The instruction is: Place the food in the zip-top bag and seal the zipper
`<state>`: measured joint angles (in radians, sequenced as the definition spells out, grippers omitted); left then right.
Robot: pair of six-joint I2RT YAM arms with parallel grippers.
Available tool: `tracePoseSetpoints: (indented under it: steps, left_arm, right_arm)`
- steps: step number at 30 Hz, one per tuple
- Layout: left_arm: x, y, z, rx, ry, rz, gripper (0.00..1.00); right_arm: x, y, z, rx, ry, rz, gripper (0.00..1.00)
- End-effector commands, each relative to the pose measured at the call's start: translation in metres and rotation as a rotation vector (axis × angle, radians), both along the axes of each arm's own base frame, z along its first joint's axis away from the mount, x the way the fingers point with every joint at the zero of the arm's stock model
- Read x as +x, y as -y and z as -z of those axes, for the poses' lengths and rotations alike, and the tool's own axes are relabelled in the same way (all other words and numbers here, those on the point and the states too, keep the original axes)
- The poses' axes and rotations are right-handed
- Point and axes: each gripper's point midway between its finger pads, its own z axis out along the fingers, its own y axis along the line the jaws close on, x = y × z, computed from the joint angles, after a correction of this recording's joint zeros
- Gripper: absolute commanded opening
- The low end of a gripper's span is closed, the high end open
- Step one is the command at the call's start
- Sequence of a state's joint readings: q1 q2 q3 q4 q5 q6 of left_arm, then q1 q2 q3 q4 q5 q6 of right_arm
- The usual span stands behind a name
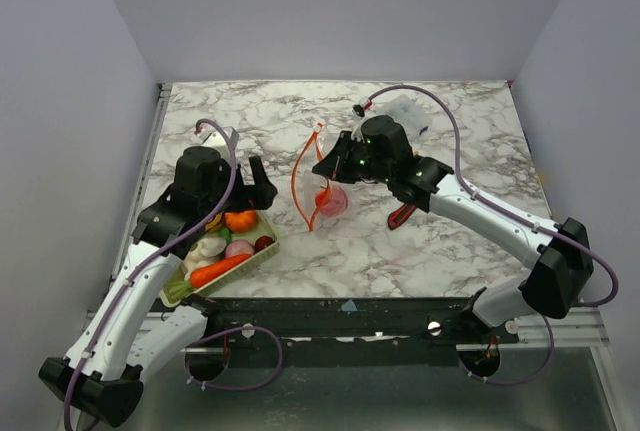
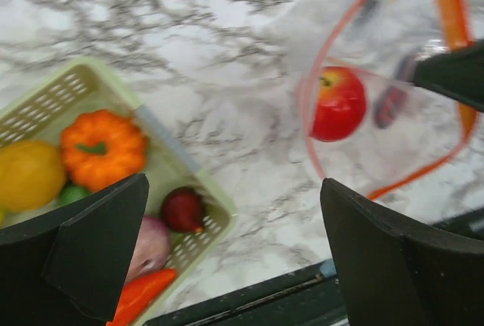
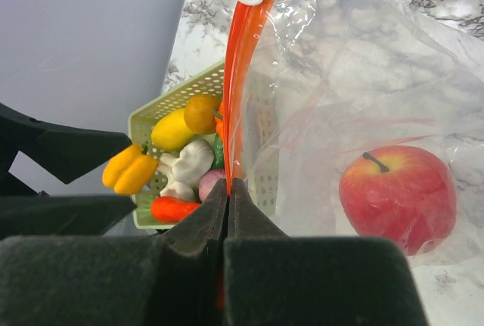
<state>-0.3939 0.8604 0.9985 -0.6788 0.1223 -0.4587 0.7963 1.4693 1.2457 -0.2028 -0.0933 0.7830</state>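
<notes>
top external: one apple (image 1: 330, 201) sits in the bag (image 1: 322, 166) mid-table, other food (image 1: 236, 221) left in the basket (image 1: 250, 259); left wrist: left gripper (image 2: 234, 250) gapes wide, empty, beside the basket; right wrist: right gripper (image 3: 228, 194) pinches the unsealed zipper (image 3: 243, 61).

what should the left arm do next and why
Probably swing the open left gripper over the basket and down onto the pumpkin. Only the apple is in the bag, whose zipper the right gripper pinches, and other food sits in the basket.
</notes>
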Motion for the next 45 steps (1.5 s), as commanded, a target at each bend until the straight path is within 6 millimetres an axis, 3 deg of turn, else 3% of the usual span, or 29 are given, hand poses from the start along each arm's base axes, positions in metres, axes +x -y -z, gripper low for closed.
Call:
tracePoseSetpoints:
  steps: [1,7,12,15,20,26,33,38,45]
  left_arm:
    - [-0.005,-0.084,0.025,0.266,-0.096,-0.381,0.99]
    - [-0.019,-0.152,0.042,0.438,-0.165,-0.706,0.99]
    - [-0.027,-0.197,0.051,0.473,-0.193,-0.904,0.98]
    - [-0.046,-0.227,0.057,0.5,-0.275,-1.11,0.98]
    - [-0.073,-0.258,0.073,0.501,-0.411,-1.369,0.99]
    - [-0.081,-0.262,0.094,0.413,-0.497,-1.476,0.99]
    - [-0.082,-0.246,0.117,0.276,-0.526,-1.471,0.99]
    - [-0.099,-0.246,0.116,0.295,-0.571,-1.53,0.98]
    - [-0.096,-0.234,0.133,0.237,-0.617,-1.493,0.99]
  right_arm:
    - [0.004,0.012,-0.002,-0.019,0.024,0.023,0.0]
    - [0.006,0.013,0.001,-0.022,0.018,0.017,0.0]
    - [0.006,0.014,0.002,-0.023,0.012,0.009,0.0]
    - [0.007,0.015,0.003,-0.02,0.006,0.01,0.0]
    - [0.007,0.013,0.005,-0.015,-0.007,0.0,0.0]
    - [0.005,0.013,0.002,-0.013,-0.007,-0.01,0.0]
    - [0.006,0.017,0.001,-0.016,0.0,-0.002,0.0]
    - [0.006,0.016,0.0,-0.014,0.001,-0.006,0.0]
    - [0.007,0.014,-0.002,-0.006,0.002,-0.017,0.0]
